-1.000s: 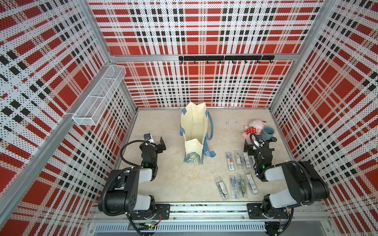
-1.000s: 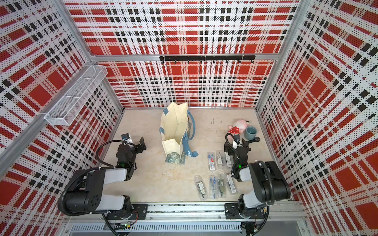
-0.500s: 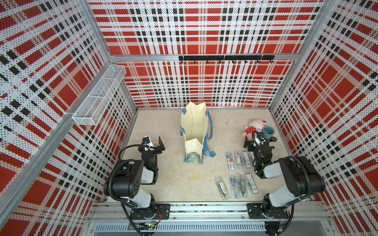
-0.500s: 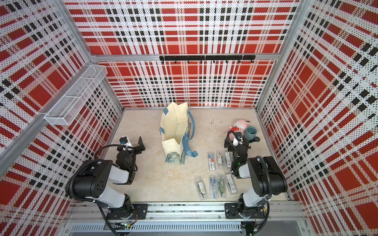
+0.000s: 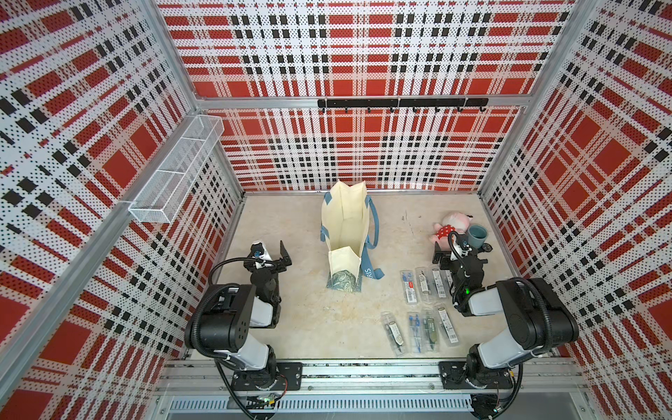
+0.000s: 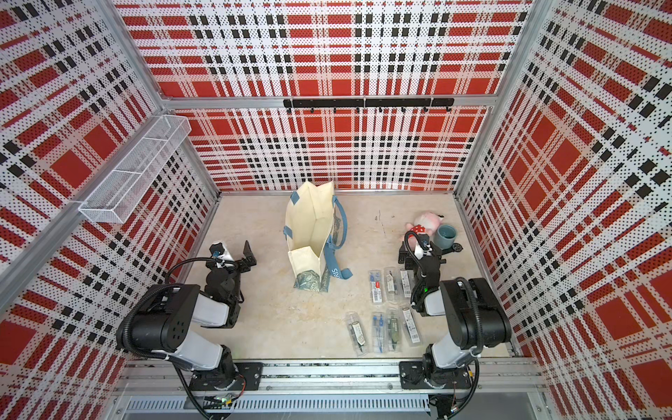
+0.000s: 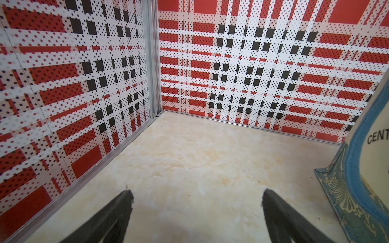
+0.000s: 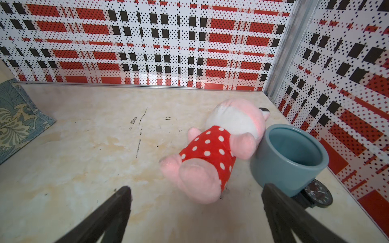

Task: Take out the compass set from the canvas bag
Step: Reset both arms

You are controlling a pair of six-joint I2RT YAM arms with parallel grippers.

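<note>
Standing upright mid-table, the canvas bag [image 5: 345, 229] is cream with blue strap handles [image 5: 375, 222] and a blue floral band along its foot. Black letters "CENT" show on its side in the left wrist view [image 7: 376, 138]. Its mouth gapes upward in both top views, but only pale inner walls show, and what lies at the bottom cannot be made out. The left wrist view cuts the bag off at the frame edge, and the right wrist view catches just a floral corner [image 8: 14, 117]. To the right of the bag lie clear plastic packs [image 5: 414, 305] in two rows, their contents too small to name.

Both arms sit folded low. The left gripper [image 5: 271, 250] hovers left of the bag, well apart from it, fingers spread wide over bare tabletop [image 7: 189, 157]. The right gripper [image 5: 459, 254] is right of the bag, beyond the packs. Its fingers are equally wide and hold nothing. It faces a pink plush toy [image 8: 212, 155] that touches a blue-grey cup [image 8: 288, 160].
</note>
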